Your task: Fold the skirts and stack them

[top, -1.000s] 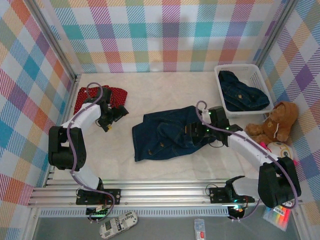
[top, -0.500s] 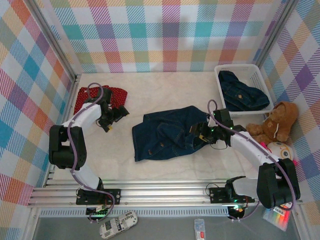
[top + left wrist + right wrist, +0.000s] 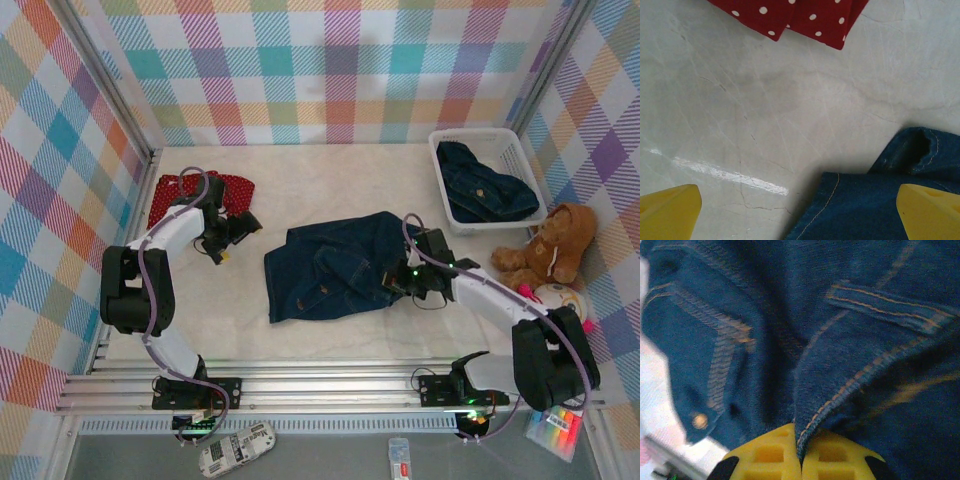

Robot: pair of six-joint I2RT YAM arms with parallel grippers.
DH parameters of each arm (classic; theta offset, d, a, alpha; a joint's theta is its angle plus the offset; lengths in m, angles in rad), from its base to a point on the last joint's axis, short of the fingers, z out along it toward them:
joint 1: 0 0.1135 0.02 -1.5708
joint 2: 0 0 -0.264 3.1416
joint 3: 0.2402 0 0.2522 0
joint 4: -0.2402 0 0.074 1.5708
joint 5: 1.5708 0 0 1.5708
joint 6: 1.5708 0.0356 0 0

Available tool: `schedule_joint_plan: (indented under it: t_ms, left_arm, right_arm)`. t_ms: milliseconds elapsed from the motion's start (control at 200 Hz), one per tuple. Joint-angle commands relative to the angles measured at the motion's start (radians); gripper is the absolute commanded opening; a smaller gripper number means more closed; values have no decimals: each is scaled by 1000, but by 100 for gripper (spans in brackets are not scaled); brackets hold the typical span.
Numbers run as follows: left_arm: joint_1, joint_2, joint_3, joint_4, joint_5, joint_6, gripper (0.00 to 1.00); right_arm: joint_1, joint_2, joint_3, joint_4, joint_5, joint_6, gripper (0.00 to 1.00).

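A dark blue denim skirt [image 3: 330, 265] lies crumpled in the middle of the table. My right gripper [image 3: 393, 282] is at its right edge, shut on a seamed fold of the denim skirt [image 3: 790, 315], which is pinched between the yellow pads [image 3: 767, 455] of the right gripper [image 3: 801, 460]. A red skirt with white dots [image 3: 200, 192] lies folded at the back left. My left gripper [image 3: 236, 236] hovers open between the two skirts, over bare table. Its view shows the red skirt [image 3: 800, 17] above, the denim hem [image 3: 880, 200] below, and the left gripper [image 3: 799, 215] with yellow fingertips [image 3: 667, 210] wide apart. Another denim skirt [image 3: 485, 185] lies in the basket.
The white slatted basket [image 3: 528, 152] stands at the back right. A brown teddy bear [image 3: 550, 250] and a pale-faced doll [image 3: 560, 298] sit just in front of it. Plaid walls close three sides. A metal rail [image 3: 320, 385] runs along the near edge.
My right gripper has shifted slightly along the denim skirt's right edge and closed on a fold there. The left gripper has stayed open and barely moved.
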Motion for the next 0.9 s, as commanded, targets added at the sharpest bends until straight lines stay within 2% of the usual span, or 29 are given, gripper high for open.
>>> schedule_joint_plan:
  t_ms: [0,245,305,405,505,630,895]
  left_arm:
    - [-9,11,-23,-17,32,46,98]
    - [-46,45,-42,-2,84,59,86]
    - [-61,57,-42,17,112,60,83]
    - [-87,75,-25,27,126,64,81]
    - [-104,91,-2,21,117,64,81]
    - [-110,102,14,20,114,59,82]
    - [-110,107,28,7,101,58,86]
  right_arm:
    - [-18,-39,-79,-83,113,-53,0]
    - [-20,-19,-103,-106,139,-22,0]
    - [-19,-37,-94,-86,129,-41,11]
    - [-24,-111,-86,-28,102,-39,41]
    - [-64,-175,-98,43,67,-2,55]
    - [-122,-166,-101,89,11,47,59]
    - [-140,-56,-45,-26,86,125,61]
